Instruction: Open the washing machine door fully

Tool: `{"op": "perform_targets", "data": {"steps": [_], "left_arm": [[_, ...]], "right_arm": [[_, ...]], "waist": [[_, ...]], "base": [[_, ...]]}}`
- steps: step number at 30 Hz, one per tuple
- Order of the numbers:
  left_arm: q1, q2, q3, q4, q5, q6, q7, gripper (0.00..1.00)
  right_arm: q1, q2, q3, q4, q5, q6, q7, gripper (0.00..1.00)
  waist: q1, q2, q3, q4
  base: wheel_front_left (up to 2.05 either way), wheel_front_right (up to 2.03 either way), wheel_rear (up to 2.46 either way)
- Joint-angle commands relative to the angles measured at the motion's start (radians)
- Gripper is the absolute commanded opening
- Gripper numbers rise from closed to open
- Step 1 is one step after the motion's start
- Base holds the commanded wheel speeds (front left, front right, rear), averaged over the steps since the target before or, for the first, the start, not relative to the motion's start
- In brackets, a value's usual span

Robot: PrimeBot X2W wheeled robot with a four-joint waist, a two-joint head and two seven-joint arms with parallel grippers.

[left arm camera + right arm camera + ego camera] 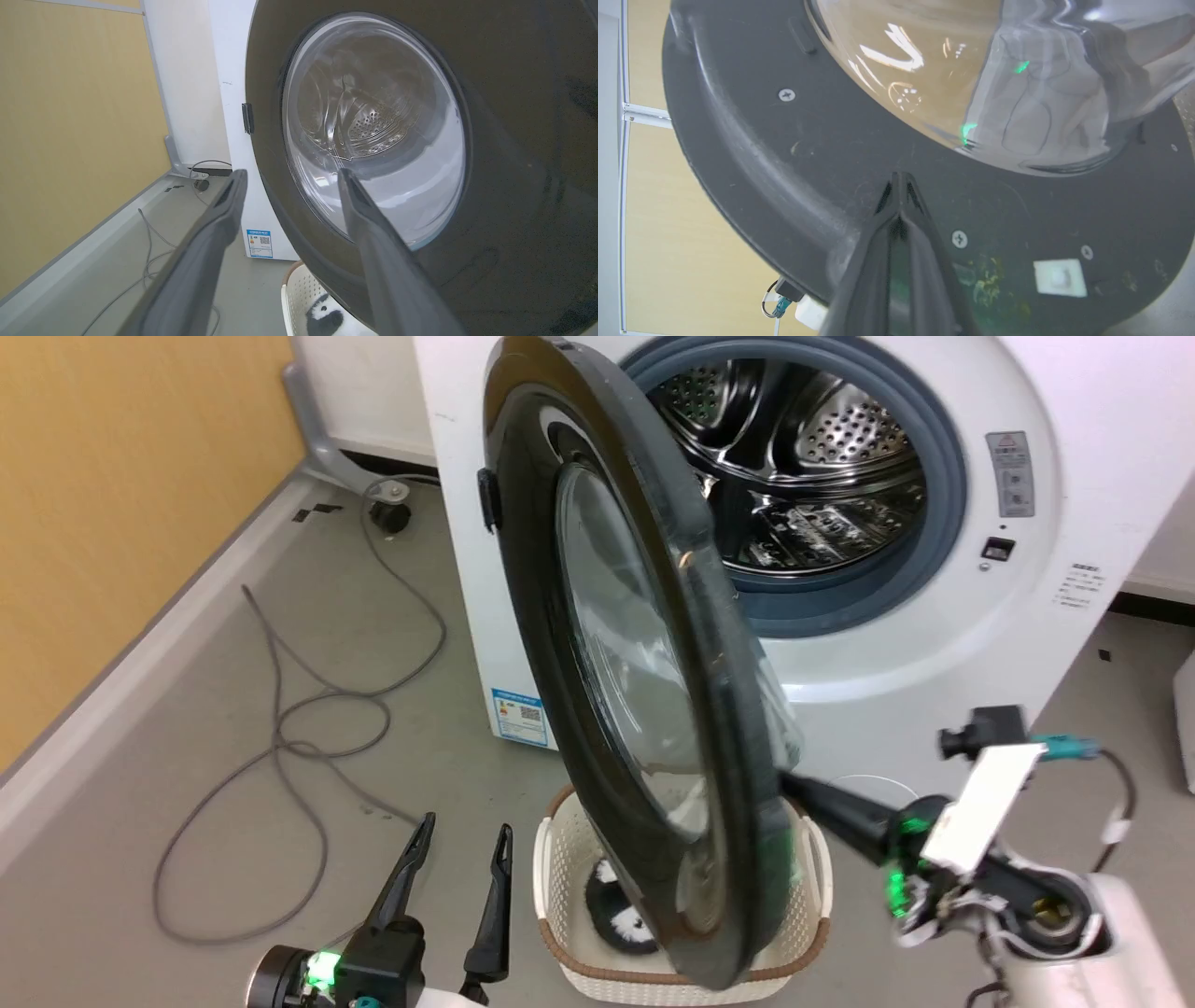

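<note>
The washing machine stands with its steel drum exposed. The washing machine door stands partly swung out, hinged on the left, its edge turned toward me. My right gripper is shut, and its joined tips rest against the door's dark inner face just below the glass bowl. On the lower left my left gripper is open and holds nothing, apart from the door. In the left wrist view that gripper faces the door's outer side and its glass.
A white woven basket with a black-and-white item sits on the floor under the door's lower edge. A grey cable loops over the floor on the left. A yellow wall runs along the left.
</note>
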Motion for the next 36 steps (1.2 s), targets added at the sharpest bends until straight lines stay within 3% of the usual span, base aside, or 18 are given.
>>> {"op": "perform_targets", "data": {"steps": [1,11,22,29,36], "left_arm": [[0.007,0.006,-0.003,-0.003,0.008,-0.005,-0.005,1.00],[0.004,0.002,-0.023,0.005,0.005,-0.006,-0.005,1.00],[0.012,0.002,0.000,0.002,0.000,0.004,-0.005,1.00],[0.010,0.005,0.031,-0.007,-0.011,0.002,-0.005,1.00],[0.013,0.019,0.071,-0.018,-0.013,-0.004,-0.005,1.00]], "right_arm": [[0.017,0.007,0.031,0.001,0.016,0.001,-0.011,0.00],[0.055,0.007,0.203,-0.034,0.076,0.001,-0.099,0.00],[0.059,-0.027,0.196,-0.093,0.027,0.001,-0.184,0.00],[0.063,-0.145,0.194,-0.213,-0.192,0.001,-0.358,0.00],[0.094,-0.331,0.259,-0.304,-0.533,0.001,-0.695,0.00]], "waist": [[0.0001,0.0000,0.002,0.010],[0.0001,0.0000,0.001,0.058],[0.0001,0.0000,-0.006,0.028],[0.0001,0.0000,-0.009,-0.021],[0.0001,0.0000,-0.012,-0.078]], "base": [[0.00,0.00,0.00],[0.00,0.00,0.00],[0.00,0.00,0.00],[0.00,0.00,0.00],[0.00,0.00,0.00]]}}
